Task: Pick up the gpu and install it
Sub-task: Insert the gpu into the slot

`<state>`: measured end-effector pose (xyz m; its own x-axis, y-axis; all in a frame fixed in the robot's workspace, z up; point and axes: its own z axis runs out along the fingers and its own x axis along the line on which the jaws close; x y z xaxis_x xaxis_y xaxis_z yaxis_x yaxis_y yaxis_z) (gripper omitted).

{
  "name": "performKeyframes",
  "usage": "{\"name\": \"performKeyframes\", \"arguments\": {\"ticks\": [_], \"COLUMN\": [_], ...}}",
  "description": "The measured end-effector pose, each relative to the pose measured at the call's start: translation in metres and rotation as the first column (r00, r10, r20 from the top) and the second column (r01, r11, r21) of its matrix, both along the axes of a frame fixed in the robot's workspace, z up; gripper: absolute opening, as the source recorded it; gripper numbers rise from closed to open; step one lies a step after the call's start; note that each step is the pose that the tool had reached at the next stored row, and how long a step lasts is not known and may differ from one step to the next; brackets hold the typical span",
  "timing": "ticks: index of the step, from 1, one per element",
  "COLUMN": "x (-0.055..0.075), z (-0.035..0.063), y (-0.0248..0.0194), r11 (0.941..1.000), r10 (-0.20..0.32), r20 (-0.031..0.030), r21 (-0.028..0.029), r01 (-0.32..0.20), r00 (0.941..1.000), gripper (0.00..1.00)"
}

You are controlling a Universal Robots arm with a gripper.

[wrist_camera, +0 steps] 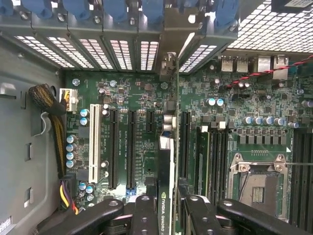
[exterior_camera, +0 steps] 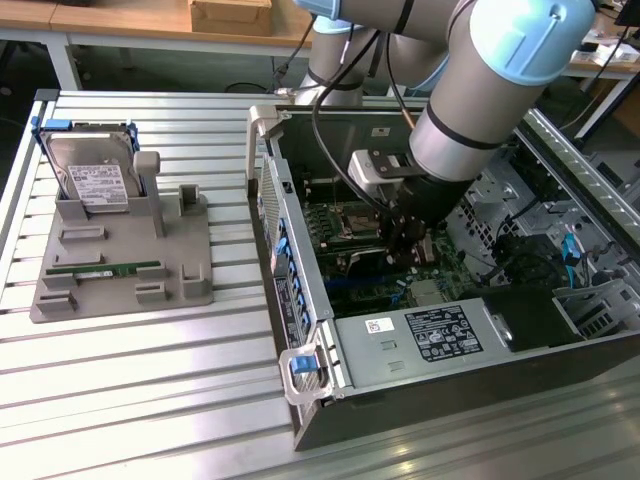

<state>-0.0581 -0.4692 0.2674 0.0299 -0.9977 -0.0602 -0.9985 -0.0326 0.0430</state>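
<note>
Black pincer (wrist_camera: 165, 215) partly closed, gripping the gpu (wrist_camera: 166, 161) edge-on.

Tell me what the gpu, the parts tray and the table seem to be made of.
gpu: a thin circuit card seen edge-on, its glossy black face printed with white lettering, likely plastic; it is held in the end effector.
Parts tray: matte uniform grey with moulded pockets, probably plastic.
Table: pale silvery slats with a soft sheen, apparently ribbed aluminium.
</note>
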Motion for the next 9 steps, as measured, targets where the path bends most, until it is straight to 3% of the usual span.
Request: {"name": "performKeyframes", "arguments": {"ticks": [7,9], "x": [0.0,0.0], "z": [-0.0003,-0.0003], "y": [0.0008,0.0007], "r11": [1.0,0.9999], "r10": [0.0,0.0], "r20": [0.0,0.0], "r21": [-0.0006,-0.0133], "r01": [0.0,0.0], "r00": [1.0,1.0], "gripper": [0.27,0.27]}}
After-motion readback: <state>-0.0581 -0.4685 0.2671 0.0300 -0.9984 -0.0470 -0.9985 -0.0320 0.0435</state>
